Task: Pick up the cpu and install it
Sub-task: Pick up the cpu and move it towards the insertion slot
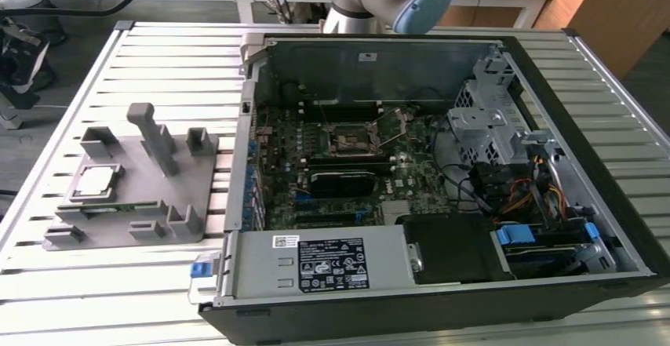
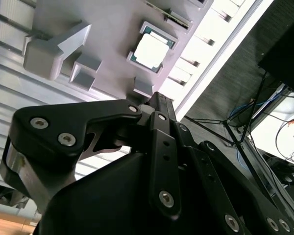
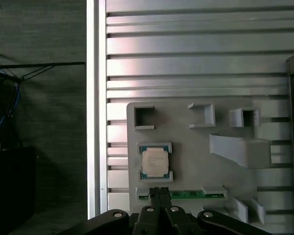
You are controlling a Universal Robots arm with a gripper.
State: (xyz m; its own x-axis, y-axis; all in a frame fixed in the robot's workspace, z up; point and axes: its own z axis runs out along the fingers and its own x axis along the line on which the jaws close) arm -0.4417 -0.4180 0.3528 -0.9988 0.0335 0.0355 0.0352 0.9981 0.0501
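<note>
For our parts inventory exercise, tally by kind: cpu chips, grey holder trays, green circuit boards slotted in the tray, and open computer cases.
cpu: 1
grey holder tray: 1
green circuit board: 1
open computer case: 1
Total: 4

Bathes the slatted table (image 1: 168, 56) in even, cool daylight in the exterior view, with only soft, short shadows beside the grey holder (image 1: 136, 197). Leaves the inside of the computer case (image 1: 419, 165) dim, darkest under its far wall and among the cables. Burns the table's slats to near white in the second wrist view and washes the metal top of the cpu (image 2: 150, 50) with glare. Keeps the gripper (image 2: 159, 100) a dark mass there, apart from small glints on its screws (image 2: 39, 122). Lays a bright strip along the table's edge in the first wrist view and sinks the floor (image 3: 39, 98) beside it into gloom.
</note>
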